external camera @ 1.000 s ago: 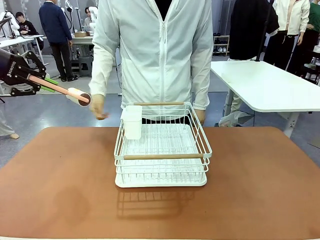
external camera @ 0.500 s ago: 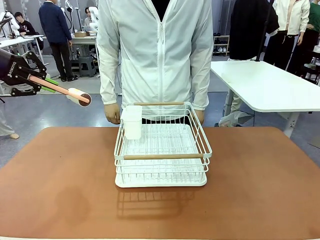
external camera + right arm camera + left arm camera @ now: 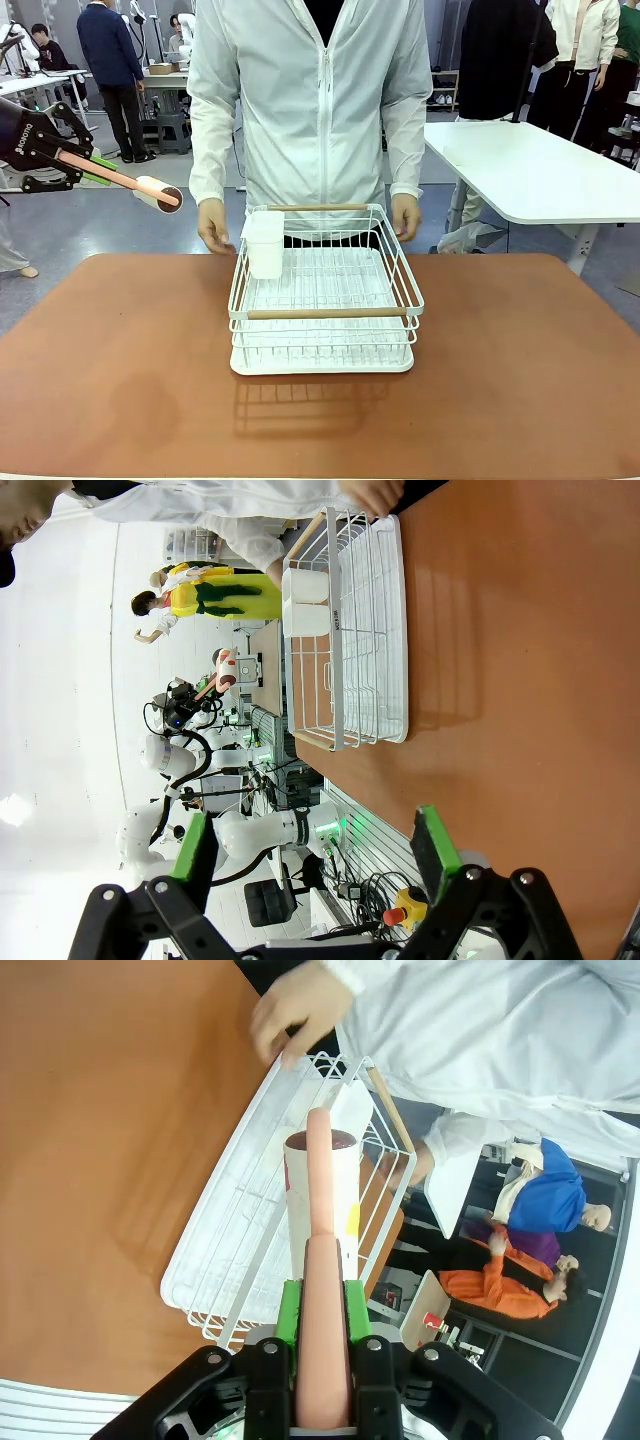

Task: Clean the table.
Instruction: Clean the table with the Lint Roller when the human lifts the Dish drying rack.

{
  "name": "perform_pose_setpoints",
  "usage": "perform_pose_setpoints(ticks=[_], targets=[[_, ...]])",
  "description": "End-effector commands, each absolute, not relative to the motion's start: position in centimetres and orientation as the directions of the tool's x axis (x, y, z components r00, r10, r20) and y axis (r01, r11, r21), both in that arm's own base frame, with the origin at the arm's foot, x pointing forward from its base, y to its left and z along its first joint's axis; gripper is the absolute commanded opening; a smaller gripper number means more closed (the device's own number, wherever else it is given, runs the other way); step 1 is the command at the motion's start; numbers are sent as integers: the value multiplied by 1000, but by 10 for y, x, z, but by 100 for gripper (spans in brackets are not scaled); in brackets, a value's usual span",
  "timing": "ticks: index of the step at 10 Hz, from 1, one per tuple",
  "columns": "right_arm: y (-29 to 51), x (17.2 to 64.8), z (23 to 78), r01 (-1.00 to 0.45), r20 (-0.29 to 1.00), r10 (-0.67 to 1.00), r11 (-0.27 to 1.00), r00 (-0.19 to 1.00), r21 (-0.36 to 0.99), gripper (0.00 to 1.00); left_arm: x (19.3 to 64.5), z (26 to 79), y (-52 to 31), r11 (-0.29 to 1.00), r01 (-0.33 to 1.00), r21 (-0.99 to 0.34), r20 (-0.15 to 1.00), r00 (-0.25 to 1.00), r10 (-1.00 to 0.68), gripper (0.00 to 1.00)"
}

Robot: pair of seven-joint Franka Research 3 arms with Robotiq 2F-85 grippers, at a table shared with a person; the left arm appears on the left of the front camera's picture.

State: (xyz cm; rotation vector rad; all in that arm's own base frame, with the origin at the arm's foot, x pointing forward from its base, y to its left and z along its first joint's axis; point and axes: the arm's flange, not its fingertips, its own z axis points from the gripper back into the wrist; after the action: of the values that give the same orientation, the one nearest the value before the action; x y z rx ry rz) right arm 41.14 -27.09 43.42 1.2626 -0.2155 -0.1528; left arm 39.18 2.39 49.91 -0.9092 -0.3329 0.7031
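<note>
up left of rack [image 3: 325, 300], clamping roller [image 3: 158, 192] in left pincer [image 3: 92, 166], right pincer [image 3: 312, 845] apart; pre-wipe approach, next needing descent onto bare counter [image 3: 120, 380].

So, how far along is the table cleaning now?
Nothing visibly done yet. In hand: the left hand is shut on the lint roller, held in the air off the table. The person's hands are at the white wire rack standing on it. Left: all the wiping.
</note>
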Motion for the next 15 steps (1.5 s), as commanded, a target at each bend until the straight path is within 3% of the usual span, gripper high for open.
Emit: perform_pose_setpoints(ticks=[1, 15], targets=[[-269, 409, 438, -9, 82, -229, 301, 970, 954, 100, 391, 500, 24, 411, -413, -813, -33, 736, 676, 0], [-269, 409, 438, -9, 82, -229, 301, 970, 954, 100, 391, 500, 24, 411, -413, -813, -33, 736, 676, 0]])
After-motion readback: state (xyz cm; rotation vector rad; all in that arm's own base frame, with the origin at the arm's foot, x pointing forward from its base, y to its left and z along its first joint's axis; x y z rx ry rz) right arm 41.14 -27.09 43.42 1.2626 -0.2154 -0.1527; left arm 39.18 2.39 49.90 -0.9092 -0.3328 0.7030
